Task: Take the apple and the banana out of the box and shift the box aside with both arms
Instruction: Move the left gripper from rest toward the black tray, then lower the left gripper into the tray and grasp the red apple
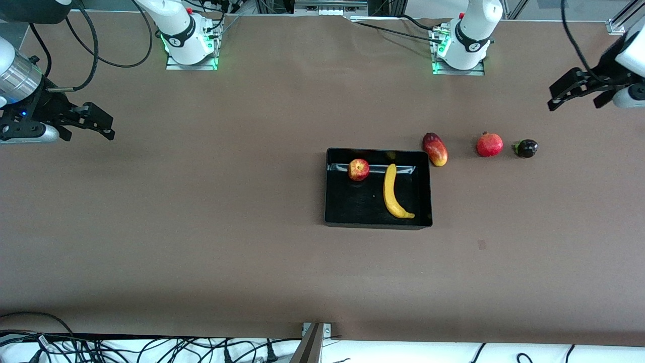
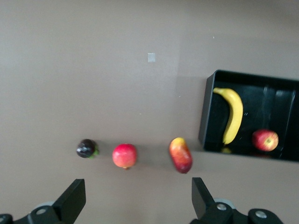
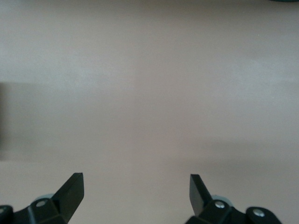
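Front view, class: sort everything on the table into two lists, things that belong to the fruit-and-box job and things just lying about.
Job:
apple, in the box
banana, in the box
box
left gripper, open
right gripper, open

Lying about, toward the left arm's end:
mango, beside the box
pomegranate
small dark fruit

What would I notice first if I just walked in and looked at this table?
Probably the shiny black box in the middle of the brown table, with a yellow banana and a small apple lying inside it. Beside it, toward the left arm's end, sit a mango, a pomegranate and a small dark fruit. The left gripper and right gripper are open at the table's ends.
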`<state>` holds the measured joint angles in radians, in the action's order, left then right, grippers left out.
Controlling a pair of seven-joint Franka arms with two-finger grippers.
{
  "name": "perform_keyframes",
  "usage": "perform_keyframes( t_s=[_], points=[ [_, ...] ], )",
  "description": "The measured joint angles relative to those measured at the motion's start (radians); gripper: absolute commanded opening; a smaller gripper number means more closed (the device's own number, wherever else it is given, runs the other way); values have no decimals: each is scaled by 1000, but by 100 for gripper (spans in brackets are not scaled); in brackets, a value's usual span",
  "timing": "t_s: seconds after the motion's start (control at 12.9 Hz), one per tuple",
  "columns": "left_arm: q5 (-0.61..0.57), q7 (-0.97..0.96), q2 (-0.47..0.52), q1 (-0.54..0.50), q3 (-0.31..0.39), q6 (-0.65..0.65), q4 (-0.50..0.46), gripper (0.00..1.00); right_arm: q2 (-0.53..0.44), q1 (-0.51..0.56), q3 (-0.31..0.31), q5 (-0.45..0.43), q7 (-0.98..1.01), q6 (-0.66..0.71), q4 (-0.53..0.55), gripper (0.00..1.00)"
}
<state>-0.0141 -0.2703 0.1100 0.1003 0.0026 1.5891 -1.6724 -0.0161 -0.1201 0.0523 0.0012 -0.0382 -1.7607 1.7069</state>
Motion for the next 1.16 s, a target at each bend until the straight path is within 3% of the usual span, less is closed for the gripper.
perform_keyframes(
  t_s=[0.23, 0.54, 1.16],
  points=[
    [-6, -291, -83, 2, -133, 96, -30, 100, 0, 0, 0, 0, 0, 0, -1, 100],
    [-28, -713, -308, 8, -256, 287, -40, 100, 1, 0, 0, 0, 0, 0, -1, 100],
    [-68, -942, -644, 162, -293, 486, 1, 100, 2, 0, 0, 0, 0, 0, -3, 100]
  ],
)
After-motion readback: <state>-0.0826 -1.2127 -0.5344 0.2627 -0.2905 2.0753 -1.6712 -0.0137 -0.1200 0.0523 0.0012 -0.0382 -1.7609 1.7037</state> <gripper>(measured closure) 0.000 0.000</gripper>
